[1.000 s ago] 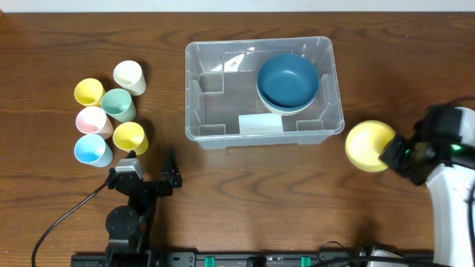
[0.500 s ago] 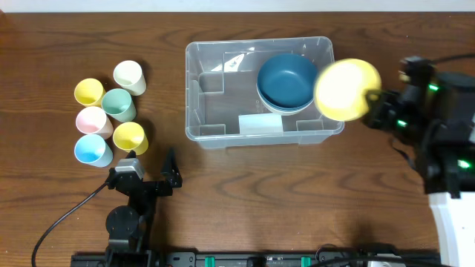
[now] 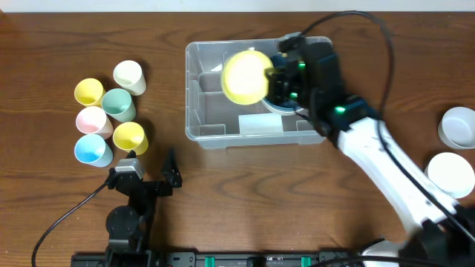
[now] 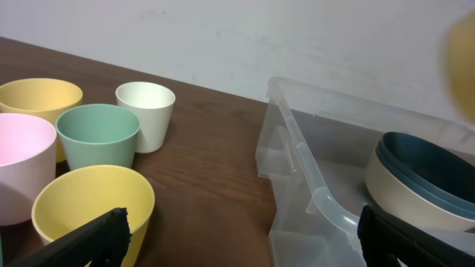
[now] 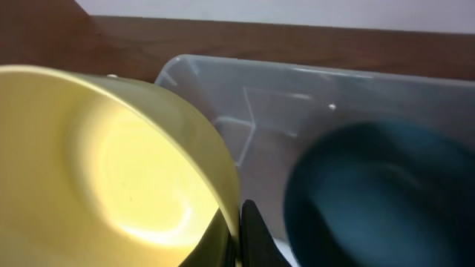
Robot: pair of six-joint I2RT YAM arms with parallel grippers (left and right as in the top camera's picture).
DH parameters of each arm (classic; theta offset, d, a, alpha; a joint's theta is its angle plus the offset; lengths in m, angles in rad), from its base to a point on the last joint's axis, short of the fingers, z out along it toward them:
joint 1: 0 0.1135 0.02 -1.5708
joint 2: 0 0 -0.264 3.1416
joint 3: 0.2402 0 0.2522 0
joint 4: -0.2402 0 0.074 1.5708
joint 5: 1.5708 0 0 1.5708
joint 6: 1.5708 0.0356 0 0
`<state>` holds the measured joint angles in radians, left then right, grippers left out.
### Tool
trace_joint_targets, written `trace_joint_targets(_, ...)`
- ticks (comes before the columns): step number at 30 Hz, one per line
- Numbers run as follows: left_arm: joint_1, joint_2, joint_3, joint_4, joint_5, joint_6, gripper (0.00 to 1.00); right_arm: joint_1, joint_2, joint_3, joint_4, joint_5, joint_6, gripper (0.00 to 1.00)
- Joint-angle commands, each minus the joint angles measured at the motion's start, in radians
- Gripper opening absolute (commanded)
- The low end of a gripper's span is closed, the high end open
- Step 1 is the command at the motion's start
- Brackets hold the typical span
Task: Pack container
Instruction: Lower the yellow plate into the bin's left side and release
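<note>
The container (image 3: 194, 89) is a clear plastic bin at the table's middle; it also shows in the left wrist view (image 4: 297, 148) and the right wrist view (image 5: 245, 81). My right gripper (image 3: 273, 80) is shut on the rim of a yellow bowl (image 3: 246, 76) and holds it above the bin's middle. The pinch shows in the right wrist view (image 5: 239, 230), with the yellow bowl (image 5: 111, 163) to its left. A dark blue bowl (image 5: 378, 193) sits in the bin's right part, nested in a pale bowl (image 4: 401, 196). My left gripper (image 3: 151, 169) is open and empty near the front edge.
Several coloured cups stand left of the bin: white (image 3: 129, 76), yellow (image 3: 89, 92), green (image 3: 119, 104), pink (image 3: 93, 120), blue (image 3: 93, 150) and another yellow (image 3: 130, 137). Two white bowls (image 3: 457, 126) (image 3: 451, 174) sit at the far right.
My right arm has swung left with the yellow bowl, from right of the bin to above its middle. The two white bowls at the right have come into view. The left arm has not moved.
</note>
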<state>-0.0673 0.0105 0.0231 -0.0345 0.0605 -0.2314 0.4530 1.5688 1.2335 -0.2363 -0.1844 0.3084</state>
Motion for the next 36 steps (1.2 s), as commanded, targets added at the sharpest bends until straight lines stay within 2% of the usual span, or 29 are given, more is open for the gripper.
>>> trace_joint_targets(1,0.003,-0.005,-0.019,-0.032,0.000,0.013,0.98,0.032,0.071,0.011,0.082,0.031,0.018,0.01)
trace_joint_targets(11,0.003,-0.005,-0.019,-0.032,0.000,0.013,0.98,0.072,0.270,0.012,0.225,0.042,0.022,0.01)
trace_joint_targets(23,0.003,-0.005,-0.019,-0.032,0.000,0.013,0.98,0.077,0.339,0.015,0.323,0.083,0.024,0.01)
trace_joint_targets(25,0.003,-0.005,-0.019,-0.032,0.000,0.013,0.98,0.077,0.339,0.043,0.267,0.083,0.038,0.01)
trace_joint_targets(27,0.003,-0.005,-0.019,-0.032,0.000,0.013,0.98,0.077,0.339,0.111,0.121,0.084,0.043,0.02)
trace_joint_targets(31,0.003,-0.005,-0.019,-0.032,0.000,0.013,0.98,0.077,0.339,0.290,-0.173,0.084,0.031,0.01)
trace_joint_targets(36,0.003,-0.005,-0.019,-0.032,0.000,0.013,0.98,0.074,0.339,0.536,-0.427,0.084,-0.027,0.02)
